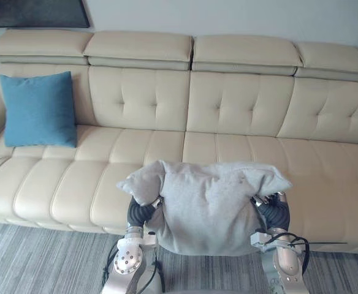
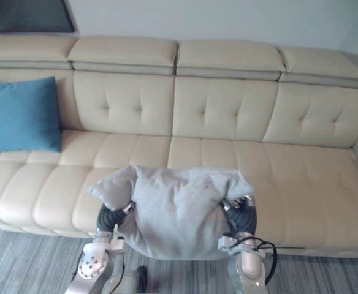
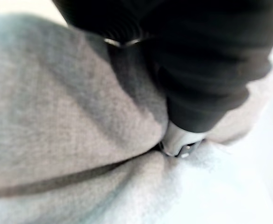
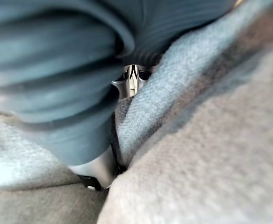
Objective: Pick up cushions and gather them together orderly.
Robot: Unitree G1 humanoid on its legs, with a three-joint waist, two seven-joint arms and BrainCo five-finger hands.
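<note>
At the upper left corner of the frame, a dark panel [image 1: 32, 12] sits on the wall. Below it, at the left, a blue cushion [image 1: 38, 109] stands upright on the seat of a long beige sofa [image 1: 228, 110], leaning against the backrest at the sofa's left end. The sofa runs the full width of the frame, with a tufted back and headrests along the top. A grey striped carpet [image 1: 38, 257] lies along the bottom edge.

At lower centre, a grey cushion [image 1: 206, 205] is held up between the two hands. It covers part of the seat's front edge and the carpet, well apart from the blue cushion, and its upper corners flop out to either side.

The left hand [image 1: 141, 211] is at the grey cushion's left side, its dark ribbed cover pressed against the fabric. The hand is clenched on the cushion.

The right hand [image 1: 274, 211] is at the cushion's right side, likewise sunk into grey cloth in its wrist view. It is clenched too.
</note>
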